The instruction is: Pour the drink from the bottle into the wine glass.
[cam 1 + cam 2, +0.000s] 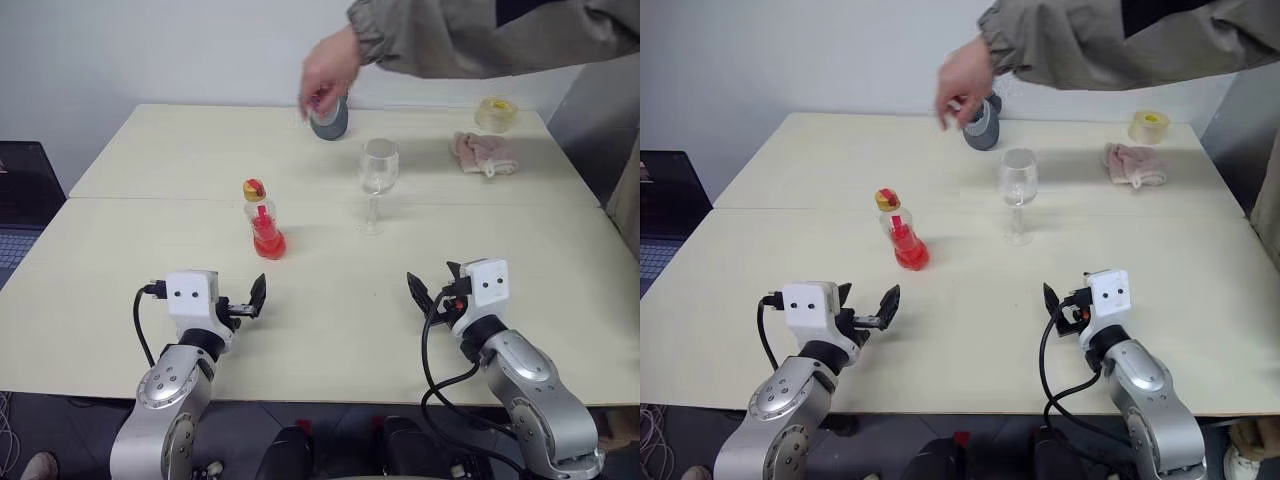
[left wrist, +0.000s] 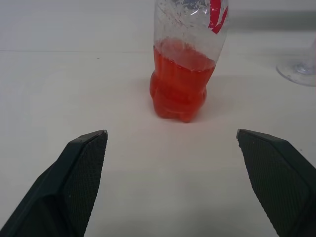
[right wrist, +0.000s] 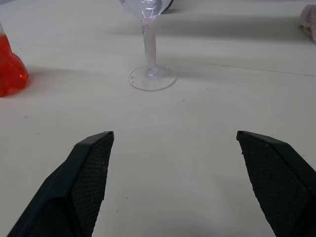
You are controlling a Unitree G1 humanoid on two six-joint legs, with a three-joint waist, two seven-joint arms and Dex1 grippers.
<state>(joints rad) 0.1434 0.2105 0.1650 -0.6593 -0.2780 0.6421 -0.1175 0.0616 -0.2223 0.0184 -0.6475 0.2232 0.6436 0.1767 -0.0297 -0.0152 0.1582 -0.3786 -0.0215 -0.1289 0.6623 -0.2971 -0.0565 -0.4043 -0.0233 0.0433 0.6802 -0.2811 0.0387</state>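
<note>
Two hands wait open and empty at the near edge of the bench [image 1: 120, 240]: left hand [image 1: 248, 303], right hand [image 1: 428, 292]. At twelve o'clock from the left hand stands the capped bottle [image 1: 263, 222], its drink [image 2: 178, 84] low; the wine glass [image 1: 377, 182] stands apart at its three o'clock. A sound grasp would centre the bottle's belly between the fingers, squarely, without tipping it.
</note>
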